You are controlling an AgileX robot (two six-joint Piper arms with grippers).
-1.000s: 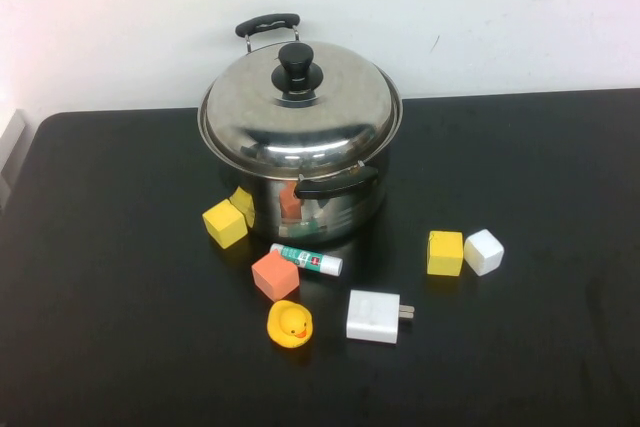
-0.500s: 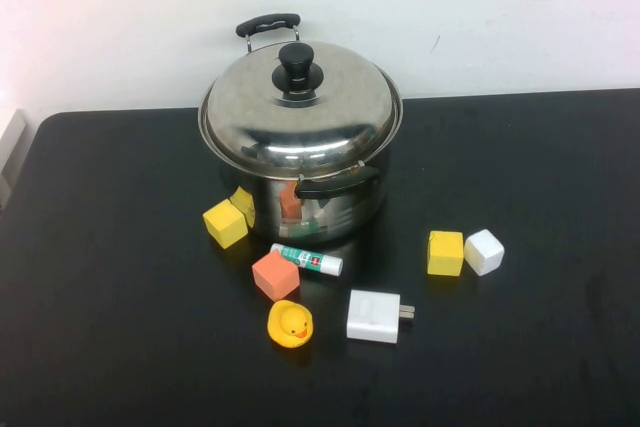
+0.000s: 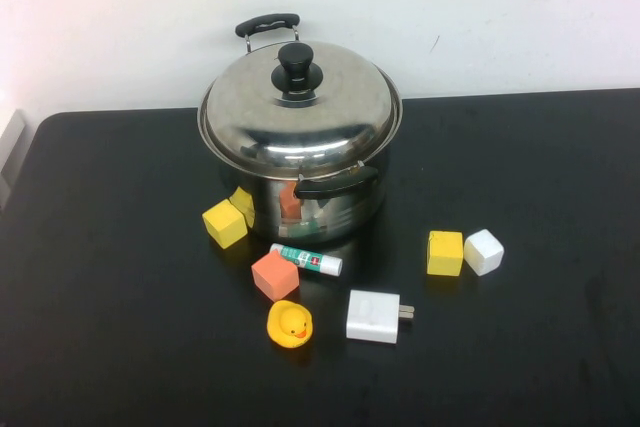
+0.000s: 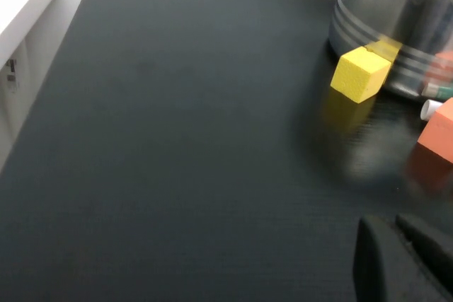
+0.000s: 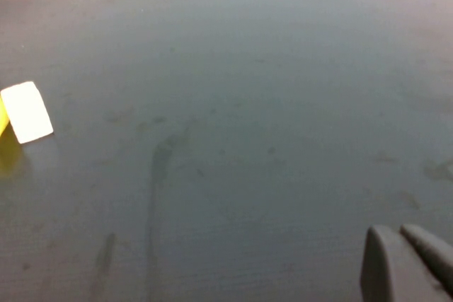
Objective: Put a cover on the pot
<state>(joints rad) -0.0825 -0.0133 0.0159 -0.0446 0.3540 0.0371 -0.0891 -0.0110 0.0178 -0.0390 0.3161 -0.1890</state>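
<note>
Pot [image 3: 315, 192]: steel, two black side handles, standing near the far edge of the black table [image 3: 120, 327], roughly midway along it. Domed lid [image 3: 300, 112] with black knob seated squarely on the rim.

Yellow cube [image 3: 225, 223]: just beside the pot wall, nearer the left edge.

Glue stick [image 3: 306, 260], orange cube [image 3: 275, 275], yellow duck [image 3: 290, 324], white charger [image 3: 374, 316]: clustered toward the near edge, in front of the pot.

Second yellow cube [image 3: 445, 252] and white cube [image 3: 483, 251]: side by side, toward the right edge.

Left gripper [image 4: 396, 252]: low over bare table near the left edge, fingertips drawn close together, holding nothing.

Right gripper [image 5: 403, 256]: over bare table near the right edge, fingertips likewise close, holding nothing.
</note>
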